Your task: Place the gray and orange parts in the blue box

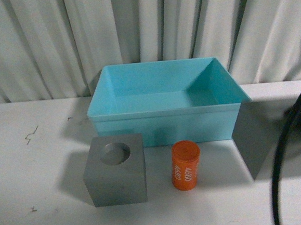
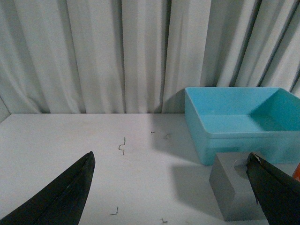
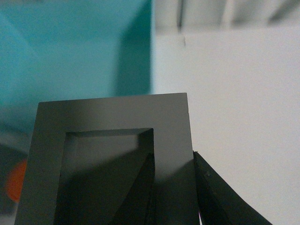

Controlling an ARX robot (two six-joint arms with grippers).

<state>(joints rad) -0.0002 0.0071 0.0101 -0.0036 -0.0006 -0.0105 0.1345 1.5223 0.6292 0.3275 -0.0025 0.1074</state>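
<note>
The blue box point(image 1: 164, 123) stands at the back middle of the white table. In front of it sit the gray cube with the round recess point(image 1: 116, 170) and the orange cylinder point(image 1: 185, 165) with white digits. The gray cube with the rectangular recess point(image 1: 254, 143) hangs tilted by the box's right front corner. My right gripper point(image 3: 172, 187) is shut on one wall of that cube point(image 3: 112, 159), one finger inside the recess, one outside. My left gripper point(image 2: 171, 187) is open above bare table, left of the round-recess cube point(image 2: 234, 192) and the blue box point(image 2: 234, 117).
Pleated white curtains close off the back. A black cable point(image 1: 286, 148) runs down at the right edge of the front view. Small dark marks point(image 1: 32, 134) dot the white tabletop on the left.
</note>
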